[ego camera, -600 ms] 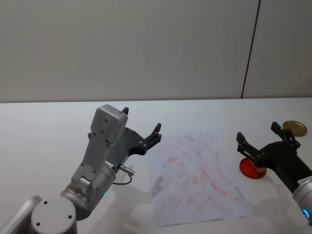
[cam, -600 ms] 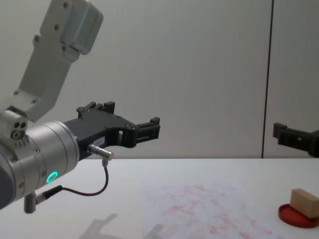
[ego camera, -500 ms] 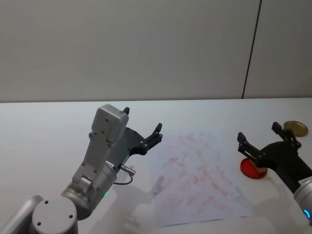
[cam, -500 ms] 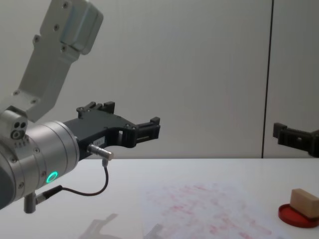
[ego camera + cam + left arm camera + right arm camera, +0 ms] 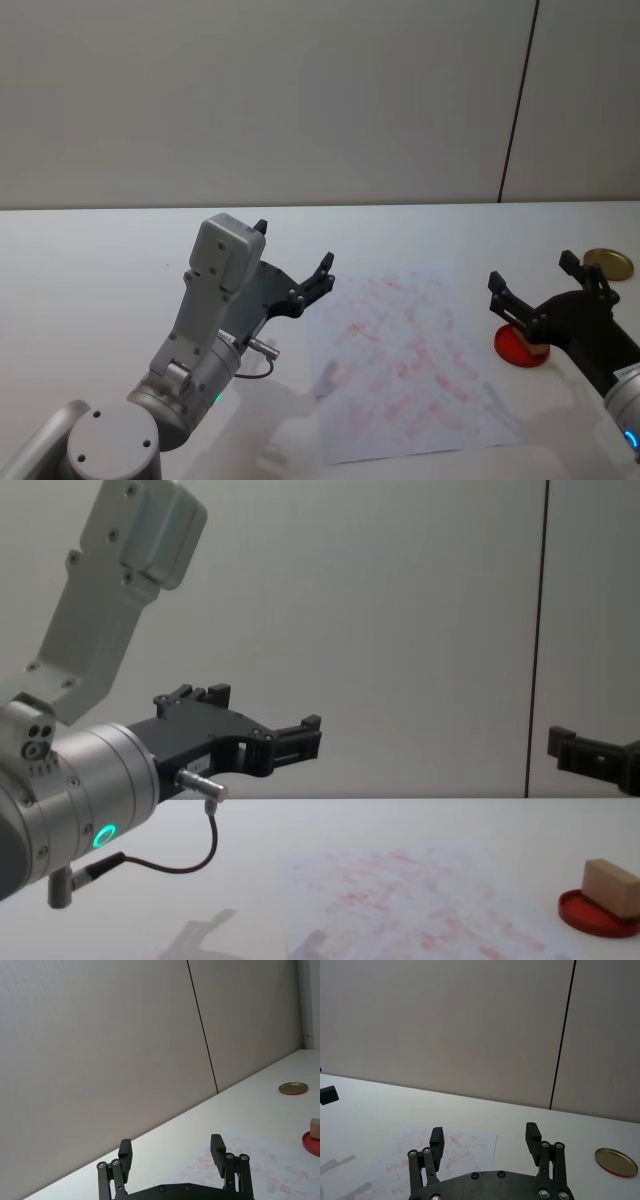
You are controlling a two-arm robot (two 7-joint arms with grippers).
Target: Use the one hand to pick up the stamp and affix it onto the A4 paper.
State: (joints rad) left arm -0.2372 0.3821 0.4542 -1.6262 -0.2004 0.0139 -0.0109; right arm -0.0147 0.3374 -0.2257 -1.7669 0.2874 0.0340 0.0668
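Honestly, almost nothing is changing over the last half second. My right gripper [image 5: 531, 271] is still hovering high above the stamp [image 5: 611, 887], jaws spread wide and empty. The stamp is sitting on the red disc [image 5: 597, 916], just beside the right edge of the A4 paper [image 5: 405, 360]. I'm judging the descent as not yet begun. My left gripper [image 5: 171, 1146] is idling, likewise spread open, raised near the paper's left edge.

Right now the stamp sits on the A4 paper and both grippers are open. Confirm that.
Wrong in one respect: the stamp sits on the red disc, right of the A4 paper, as the chest view shows. The left gripper and right gripper are open.
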